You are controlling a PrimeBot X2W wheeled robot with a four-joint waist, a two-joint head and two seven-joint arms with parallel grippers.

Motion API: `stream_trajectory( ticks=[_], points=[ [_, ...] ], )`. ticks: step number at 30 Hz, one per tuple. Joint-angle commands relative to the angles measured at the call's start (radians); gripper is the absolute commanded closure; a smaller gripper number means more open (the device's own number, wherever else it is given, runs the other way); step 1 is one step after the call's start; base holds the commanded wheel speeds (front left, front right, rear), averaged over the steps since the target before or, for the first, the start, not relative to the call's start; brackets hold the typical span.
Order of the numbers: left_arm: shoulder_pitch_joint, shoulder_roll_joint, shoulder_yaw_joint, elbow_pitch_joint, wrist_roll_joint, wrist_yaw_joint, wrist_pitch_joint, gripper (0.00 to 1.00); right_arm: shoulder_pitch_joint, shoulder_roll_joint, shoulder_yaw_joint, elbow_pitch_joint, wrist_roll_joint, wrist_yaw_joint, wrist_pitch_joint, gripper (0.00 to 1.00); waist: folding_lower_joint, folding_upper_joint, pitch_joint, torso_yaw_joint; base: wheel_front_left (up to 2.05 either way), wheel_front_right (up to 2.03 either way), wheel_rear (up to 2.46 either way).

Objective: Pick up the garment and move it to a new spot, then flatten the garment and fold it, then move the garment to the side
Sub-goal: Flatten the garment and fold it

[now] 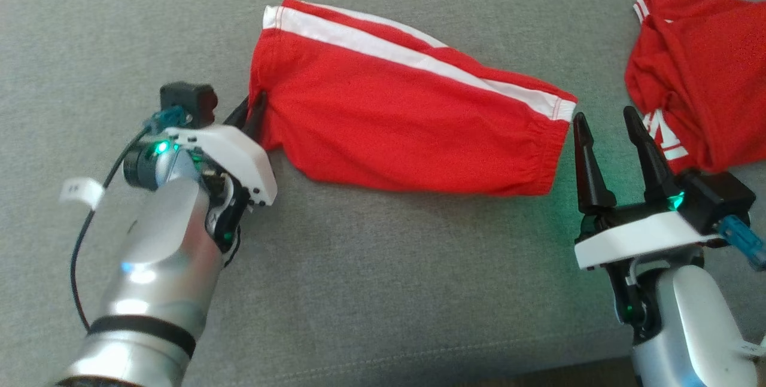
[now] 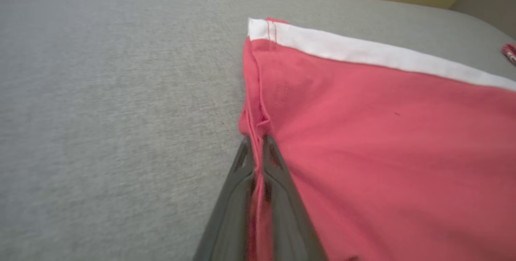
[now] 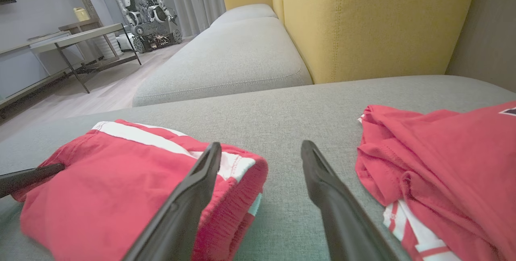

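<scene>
The garment (image 1: 395, 118) is a pair of red shorts with white side stripes, lying folded and flat on the grey cushion (image 1: 383, 267). My left gripper (image 1: 254, 106) is shut on its left hem edge; in the left wrist view the gripper (image 2: 258, 140) has red cloth (image 2: 383, 132) pinched between its two fingers. My right gripper (image 1: 604, 115) stands open just off the waistband end on the right, with nothing between its fingers. In the right wrist view the open gripper (image 3: 261, 146) has its left finger over the shorts (image 3: 109, 196), and the left gripper's fingers (image 3: 32, 174) show at the far end.
A second red garment (image 1: 700, 76) with white print lies crumpled to the right of my right gripper, also seen as the red heap (image 3: 443, 164). A yellow sofa back (image 3: 363, 23) rises behind the cushion. A low table (image 3: 80, 37) and another robot (image 3: 149, 11) stand across the room.
</scene>
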Motion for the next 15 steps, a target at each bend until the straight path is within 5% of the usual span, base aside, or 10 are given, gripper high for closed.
stream_trajectory(
  ticks=[1,15],
  points=[
    [0.006,0.028,0.040,-0.021,-0.008,0.011,-0.019,1.00,-0.008,0.001,0.017,-0.035,0.004,-0.001,-0.001,0.00,0.0000,0.0000,-0.006,0.008,0.00,0.00,0.00],
    [0.381,0.021,0.085,-0.408,-0.084,0.112,-0.059,1.00,0.038,0.001,-0.029,-0.065,0.002,-0.001,0.037,0.00,0.0000,0.0000,-0.042,0.086,0.00,0.00,0.00]
  ],
)
